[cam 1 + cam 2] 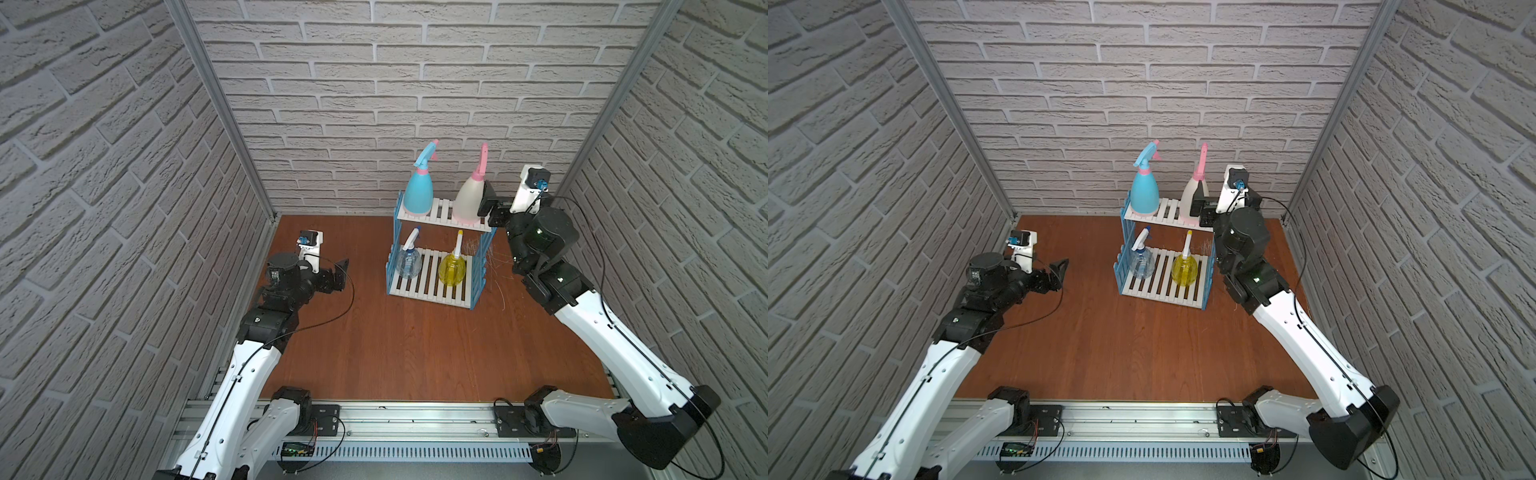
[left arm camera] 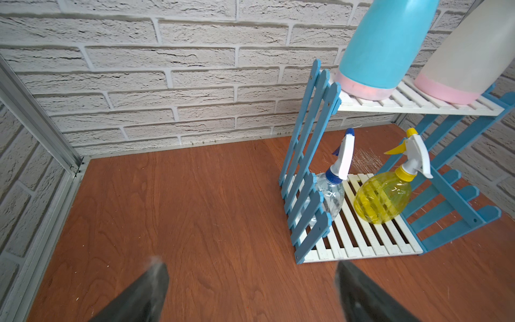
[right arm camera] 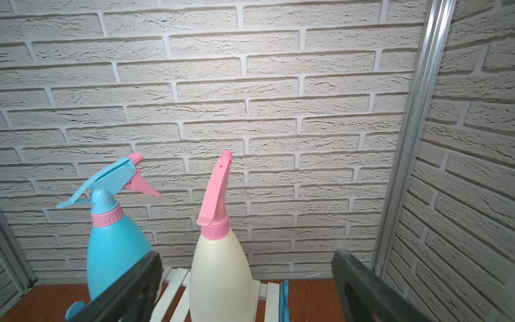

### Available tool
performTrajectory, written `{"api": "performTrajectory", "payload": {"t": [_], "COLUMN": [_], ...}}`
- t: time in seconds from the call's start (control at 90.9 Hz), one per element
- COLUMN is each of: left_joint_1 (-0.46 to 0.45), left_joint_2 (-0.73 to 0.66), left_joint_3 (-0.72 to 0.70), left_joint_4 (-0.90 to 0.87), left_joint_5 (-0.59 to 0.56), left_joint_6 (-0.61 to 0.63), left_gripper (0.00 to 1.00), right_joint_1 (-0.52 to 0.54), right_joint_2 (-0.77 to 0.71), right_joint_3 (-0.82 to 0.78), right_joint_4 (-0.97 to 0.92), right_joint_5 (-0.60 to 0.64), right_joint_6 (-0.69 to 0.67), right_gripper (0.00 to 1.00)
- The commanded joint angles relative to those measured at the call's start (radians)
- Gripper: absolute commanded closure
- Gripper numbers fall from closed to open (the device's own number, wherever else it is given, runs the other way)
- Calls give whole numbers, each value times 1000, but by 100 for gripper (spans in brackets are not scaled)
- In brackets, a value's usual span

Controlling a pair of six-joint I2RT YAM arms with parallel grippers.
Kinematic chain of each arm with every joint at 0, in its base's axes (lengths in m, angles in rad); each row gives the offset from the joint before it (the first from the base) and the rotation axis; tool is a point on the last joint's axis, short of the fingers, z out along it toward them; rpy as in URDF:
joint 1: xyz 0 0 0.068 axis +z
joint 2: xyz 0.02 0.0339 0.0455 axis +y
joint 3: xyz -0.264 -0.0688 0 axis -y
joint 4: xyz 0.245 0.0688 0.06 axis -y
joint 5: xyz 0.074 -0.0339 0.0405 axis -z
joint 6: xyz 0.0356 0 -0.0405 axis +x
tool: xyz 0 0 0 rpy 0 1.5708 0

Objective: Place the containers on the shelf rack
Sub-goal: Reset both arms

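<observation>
On the top shelf [image 1: 441, 210], the cream bottle [image 3: 223, 278] stands within the spread, released right hand [image 3: 248, 258].

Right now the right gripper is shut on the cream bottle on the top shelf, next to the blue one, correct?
Not quite: the right gripper is open, not shut. The right wrist view shows its jaws spread, a gap on each side of the cream bottle. The rest holds: it stands on the top shelf, next to the blue bottle.
</observation>
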State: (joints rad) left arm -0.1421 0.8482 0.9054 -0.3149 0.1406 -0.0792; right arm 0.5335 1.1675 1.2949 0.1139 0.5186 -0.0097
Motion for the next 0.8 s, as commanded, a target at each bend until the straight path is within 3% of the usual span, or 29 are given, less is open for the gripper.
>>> {"api": "performTrajectory", "payload": {"t": [0.0,0.319,0.572,0.792], "left_joint_1": [6,6,16,99], "left_joint_2": [-17,-25,15,129], "left_joint_3": [-16,-72,-170,-279], "left_joint_4": [51,61,186,371], "left_joint_5": [-23,-207,-421,-480], "left_joint_6": [-37,-140,-249,-296], "left_gripper": [2,2,2,2], "right_joint_1": [-8,-71,-287,-448], "right_joint_2": [-64,-210,-205,-129], "right_joint_3": [-57,-251,-430,-594], "right_joint_4": [-111,-214,-160,-45], "right_joint_5": [-38,8,-115,-191], "right_joint_6": [5,11,172,255], "right_gripper": [0,1,1,1]}}
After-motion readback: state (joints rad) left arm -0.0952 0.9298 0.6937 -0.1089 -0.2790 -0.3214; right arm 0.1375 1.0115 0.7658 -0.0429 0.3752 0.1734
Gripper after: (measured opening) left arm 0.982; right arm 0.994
